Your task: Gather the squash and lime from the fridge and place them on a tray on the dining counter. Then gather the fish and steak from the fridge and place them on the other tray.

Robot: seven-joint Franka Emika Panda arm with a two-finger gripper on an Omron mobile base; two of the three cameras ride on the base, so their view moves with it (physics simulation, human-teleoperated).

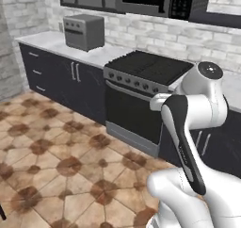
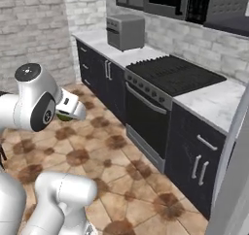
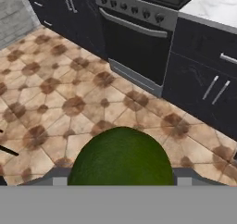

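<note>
My gripper [image 3: 121, 180] is shut on the squash [image 3: 121, 156], a rounded olive-green lump that fills the gap between the two fingertips [image 3: 59, 181]. From the right base view a sliver of the squash [image 2: 63, 116] shows under the white hand, held high above the tiled floor. A tall grey steel edge of the fridge [image 2: 234, 180] rises at the far right of that view. The lime, fish, steak, trays and dining counter are out of view.
Ahead stands a black stove [image 1: 141, 88] with an oven door, between dark cabinets [image 1: 61, 78] under a pale counter. A grey toaster oven [image 1: 84, 31] sits on that counter. Brown patterned floor tiles [image 1: 52, 166] spread to the left.
</note>
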